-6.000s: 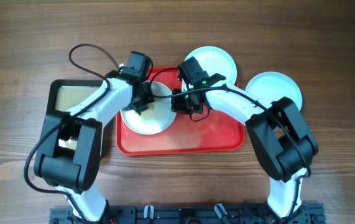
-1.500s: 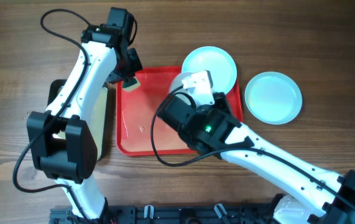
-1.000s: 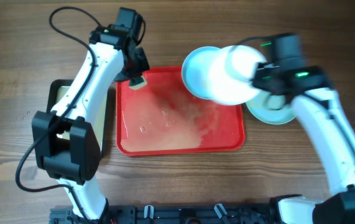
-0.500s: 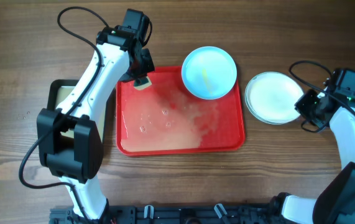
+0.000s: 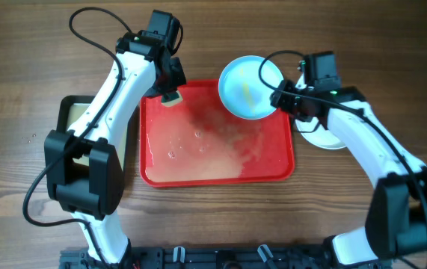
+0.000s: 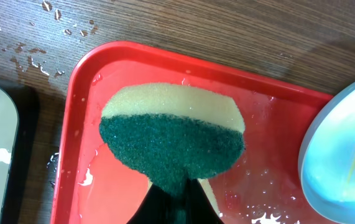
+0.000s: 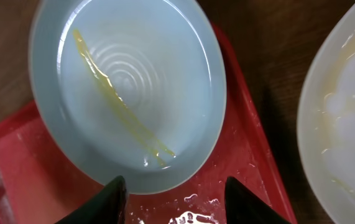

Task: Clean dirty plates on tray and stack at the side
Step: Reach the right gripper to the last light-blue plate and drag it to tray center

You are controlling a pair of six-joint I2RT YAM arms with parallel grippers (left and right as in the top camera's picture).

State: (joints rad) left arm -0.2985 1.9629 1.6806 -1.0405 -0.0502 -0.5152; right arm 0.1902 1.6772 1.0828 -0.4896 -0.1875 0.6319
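Swung back from the side stack, the right arm (image 5: 363, 138) now reaches in over the far-right corner of the red tray (image 7: 245, 155); half a sec ago it hung out past the stack. The left arm (image 5: 123, 90), sponge (image 6: 171, 140) and aqua plate (image 7: 127, 93) haven't shifted.

The right gripper (image 7: 178, 200) has its jaws apart w/ nothing btwn them, tips just short of the aqua plate's near rim. In the wrist view that plate lies straight ahead of the gripper. From overhead the gripper sits at the plate's right edge. The plate rests across the tray corner, part of it overhanging the rim above the table (image 5: 34, 45). It's round, so there's no long axis to line up w/. A yellow streak (image 7: 118, 102) runs diagonally across it, so we judge it still dirty. The right arm is clearly the nearer one.

The left gripper (image 6: 177, 205) is clamped on the sponge, green side to the camera, over the tray's far-left corner and well apart from the plate.

Just beside the right gripper, on its other side, lies the white plate (image 7: 345, 124) off the tray; what's under it we can't tell. We think a rim pinch comes next. The tray rim under the plate and the close white plate leave little room, and the wet tray floor may let the plate slide.
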